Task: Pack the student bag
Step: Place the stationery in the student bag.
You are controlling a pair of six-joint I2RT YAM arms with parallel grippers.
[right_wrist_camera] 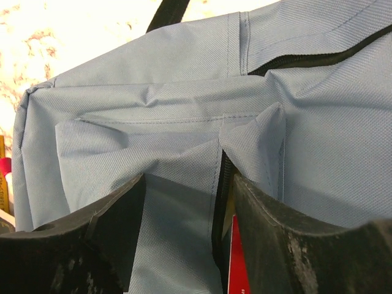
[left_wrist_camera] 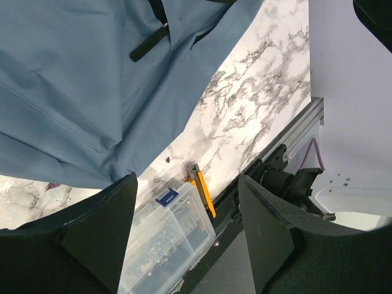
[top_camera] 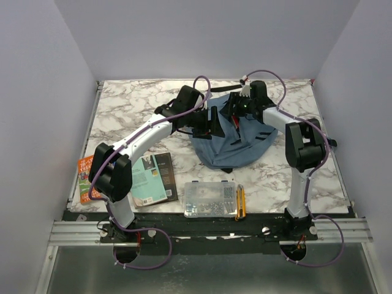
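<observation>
The student bag [top_camera: 236, 147], a blue-grey fabric backpack with black straps, lies in the middle of the marble table [top_camera: 135, 104]. My left gripper [top_camera: 213, 124] is at its upper left edge. In the left wrist view it [left_wrist_camera: 187, 184] is open and empty, with the bag's fabric [left_wrist_camera: 67, 92] behind it. My right gripper [top_camera: 243, 109] is at the bag's far end. In the right wrist view it [right_wrist_camera: 188, 180] is open and straddles a flap of the bag [right_wrist_camera: 184, 122] beside an open zip. A red item [right_wrist_camera: 236, 263] shows inside the opening.
A clear compartment box [top_camera: 209, 199] and a yellow utility knife [top_camera: 240, 202] lie at the near edge, also in the left wrist view (box [left_wrist_camera: 168, 236], knife [left_wrist_camera: 203, 190]). A teal-and-black book [top_camera: 153, 177] and an orange book [top_camera: 84, 177] lie near left.
</observation>
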